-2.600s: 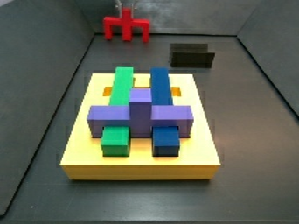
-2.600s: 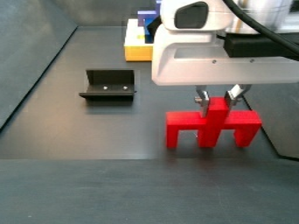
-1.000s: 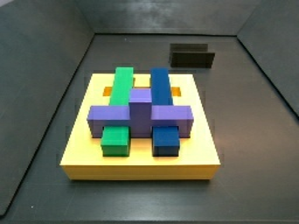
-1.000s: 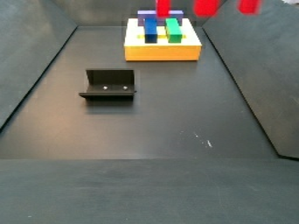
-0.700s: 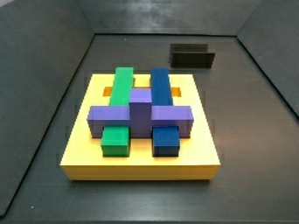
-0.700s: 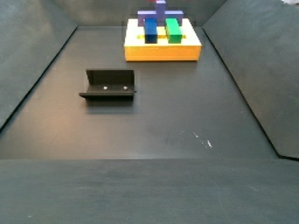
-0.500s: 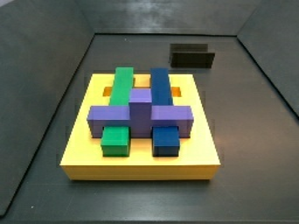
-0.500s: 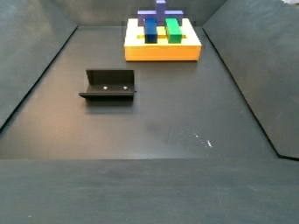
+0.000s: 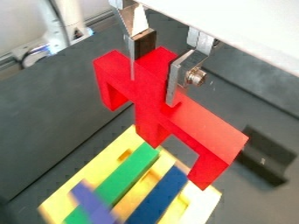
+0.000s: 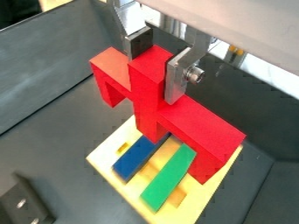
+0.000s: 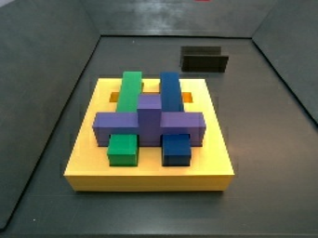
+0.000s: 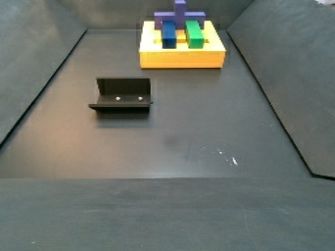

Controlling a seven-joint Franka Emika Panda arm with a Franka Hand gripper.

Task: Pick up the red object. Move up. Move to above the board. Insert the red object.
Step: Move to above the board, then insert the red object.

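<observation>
since the earlier side views the bright red blocky piece with a bar, two legs and an upright stem has left the floor and gone out of both side views, along with the gripper; the side views have looked the same for the last half second

in both wrist views the gripper is clamped on the red piece: the flat silver fingers with dark pads press on the two sides of its stem, one finger on the nearer face and one behind it. the piece hangs in the air, its bar and legs below the fingers

beneath it in both wrist views lies the large flat yellow square board, with the green bar and blue bar lying side by side on it; the red piece is apart from them, above

in a side view the board rests on the dark floor, bearing a green bar, a blue bar and a purple cross-shaped block across them. the dark l-shaped fixture stands behind the board, well apart; in a side view it sits alone on the floor, the board far beyond
</observation>
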